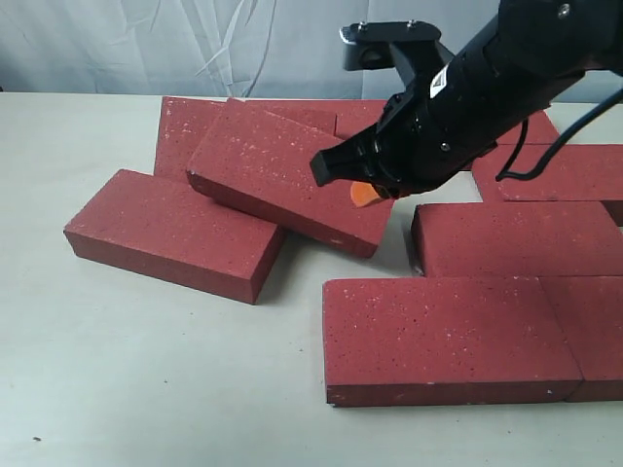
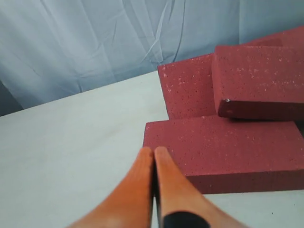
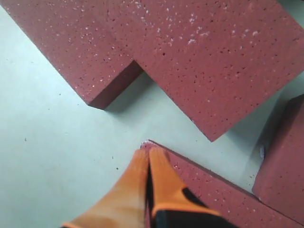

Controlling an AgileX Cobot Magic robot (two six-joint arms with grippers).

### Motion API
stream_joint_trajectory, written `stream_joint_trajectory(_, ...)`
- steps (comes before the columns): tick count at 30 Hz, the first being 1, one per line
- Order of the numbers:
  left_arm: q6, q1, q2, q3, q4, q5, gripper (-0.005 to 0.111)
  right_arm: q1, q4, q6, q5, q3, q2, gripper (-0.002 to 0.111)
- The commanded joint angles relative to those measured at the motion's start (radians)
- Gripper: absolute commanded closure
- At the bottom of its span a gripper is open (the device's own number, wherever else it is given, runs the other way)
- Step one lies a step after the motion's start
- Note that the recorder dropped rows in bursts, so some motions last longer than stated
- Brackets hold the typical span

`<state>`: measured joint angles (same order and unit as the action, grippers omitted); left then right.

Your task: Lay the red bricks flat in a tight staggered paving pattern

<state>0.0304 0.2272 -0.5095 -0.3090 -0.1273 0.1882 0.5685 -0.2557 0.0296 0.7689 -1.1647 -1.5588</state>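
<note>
Farthest left in the exterior view, a dark-red, rough, pale-flecked rectangular paver, the flat loose brick (image 1: 175, 233), lies on the pale surface (image 1: 117, 389) with its long axis slanting from far left to near right. The left pincer (image 2: 153, 159), seen only in its own wrist view, has its orange fingers pressed together on nothing and points at that brick's near corner. Next comes the tilted brick (image 1: 282, 175), an identical paver propped on the flat loose brick and on a back brick (image 1: 185, 126), its long axis on much the same slant. Near its right end, apart from it, hangs the right pincer (image 1: 365, 195), likewise closed and empty. Its wrist view puts the tips above a corner of one of the laid bricks (image 1: 448, 336), which sit flat in tight offset rows on the right. So the tilted brick lies left of the right pincer, end-on to it, and the right arm looks the nearer. The brick probably has to come down flat and slide right toward the rows.
</note>
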Motion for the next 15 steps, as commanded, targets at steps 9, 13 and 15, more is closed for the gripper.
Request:
stream_joint_trajectory(9,-0.03,0.015,-0.115,-0.035,-0.001,0.077,0.107,0.002,0.02,-0.008,-0.004,-0.005,0.027,0.109)
stream_joint_trajectory(13,-0.03,0.015,-0.283,-0.101,0.042,0.121,0.107,0.002,0.027,-0.008,-0.023,-0.005,0.027,0.109)
stream_joint_trajectory(15,-0.03,0.015,-0.355,-0.126,0.084,0.119,0.107,0.002,0.058,-0.008,-0.023,-0.005,0.027,0.109)
